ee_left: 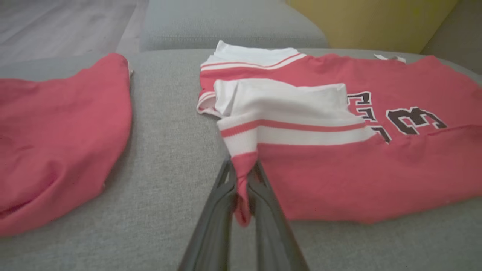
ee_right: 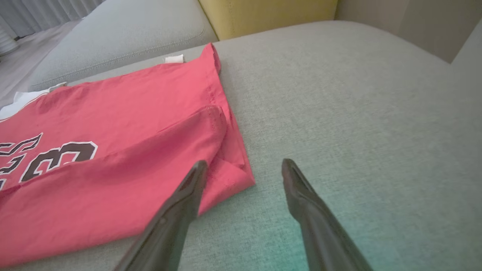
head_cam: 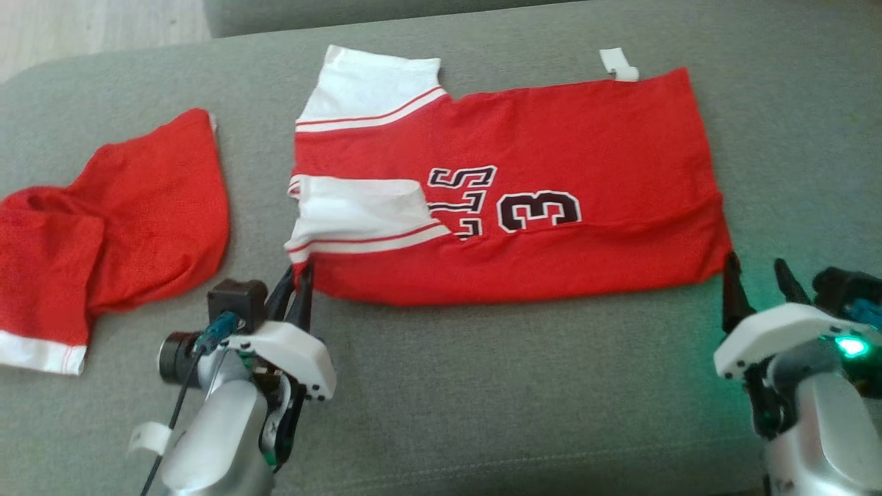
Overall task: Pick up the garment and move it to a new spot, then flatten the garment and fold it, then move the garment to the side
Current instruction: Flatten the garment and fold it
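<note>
Red jersey (head_cam: pixel 537 138) lying folded lengthwise on a grey sofa cushion (head_cam: pixel 482 386).
Left pincer (head_cam: pixel 298 277), reaching low and forward, is clamped on the jersey's near left corner; right pincer (head_cam: pixel 756 265) sits spread apart at the near right corner, holding nothing.

this looks like a home living room. the work surface is a wide grey fabric sofa seat (head_cam: pixel 482 386) with a stitched seam, and a second grey cushion (ee_left: pixel 226 26) sits just behind it. a mustard-yellow upholstered piece (ee_right: pixel 263 15) stands beyond that. pale wood-plank floor (head_cam: pixel 96 27) runs past the sofa, with pleated curtains (ee_right: pixel 49 11) hanging at the far side. a red jersey (head_cam: pixel 524 207) lies spread like laundry.
</note>
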### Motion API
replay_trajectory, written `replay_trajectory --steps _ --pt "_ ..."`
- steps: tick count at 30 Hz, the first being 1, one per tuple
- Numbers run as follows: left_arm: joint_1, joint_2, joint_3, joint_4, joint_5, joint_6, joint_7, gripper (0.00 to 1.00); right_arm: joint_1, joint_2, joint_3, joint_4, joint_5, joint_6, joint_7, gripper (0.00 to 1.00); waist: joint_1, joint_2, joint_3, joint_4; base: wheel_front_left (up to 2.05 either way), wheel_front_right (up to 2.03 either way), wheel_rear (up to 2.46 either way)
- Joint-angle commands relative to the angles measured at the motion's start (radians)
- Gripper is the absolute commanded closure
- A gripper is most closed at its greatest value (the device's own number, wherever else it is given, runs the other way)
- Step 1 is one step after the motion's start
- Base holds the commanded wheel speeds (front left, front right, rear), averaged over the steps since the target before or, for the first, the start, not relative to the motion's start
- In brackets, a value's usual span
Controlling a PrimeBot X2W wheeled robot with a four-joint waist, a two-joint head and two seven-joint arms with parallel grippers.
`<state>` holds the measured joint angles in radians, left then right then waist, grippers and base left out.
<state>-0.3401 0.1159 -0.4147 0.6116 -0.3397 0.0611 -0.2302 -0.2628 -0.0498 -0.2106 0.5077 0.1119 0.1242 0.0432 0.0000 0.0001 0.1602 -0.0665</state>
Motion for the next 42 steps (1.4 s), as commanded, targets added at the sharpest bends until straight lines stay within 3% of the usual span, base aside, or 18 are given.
replay_trajectory --steps 1,18,20,31,42 --pt "-0.046 0.019 0.025 -0.039 0.008 -0.002 -0.013 1.00 -0.049 -0.001 0.023 -0.016 0.004 0.007 0.001 0.00 0.0000 -0.0001 0.005 0.009 0.00 0.00 0.00" --pt "-0.053 0.041 -0.005 -0.202 0.058 0.009 -0.028 1.00 -0.232 -0.001 -0.098 0.310 -0.062 0.007 -0.045 0.02 0.0000 -0.0001 0.078 0.046 0.00 0.00 0.00" --pt "-0.051 0.047 -0.004 -0.206 0.058 0.011 -0.029 1.00 -0.246 -0.001 -0.097 0.338 -0.054 0.007 -0.061 1.00 0.0000 -0.0001 0.079 0.044 0.00 0.00 0.00" --pt "-0.007 0.064 -0.008 -0.177 0.043 0.021 -0.020 1.00 -0.235 -0.001 -0.120 0.374 -0.062 0.007 -0.120 1.00 0.0000 -0.0001 -0.001 0.016 0.00 0.00 0.00" --pt "0.097 0.077 -0.033 -0.162 0.011 0.011 0.035 1.00 -0.084 -0.001 -0.115 0.233 -0.027 0.007 0.011 1.00 0.0000 -0.0001 -0.127 -0.001 0.00 0.00 0.00"
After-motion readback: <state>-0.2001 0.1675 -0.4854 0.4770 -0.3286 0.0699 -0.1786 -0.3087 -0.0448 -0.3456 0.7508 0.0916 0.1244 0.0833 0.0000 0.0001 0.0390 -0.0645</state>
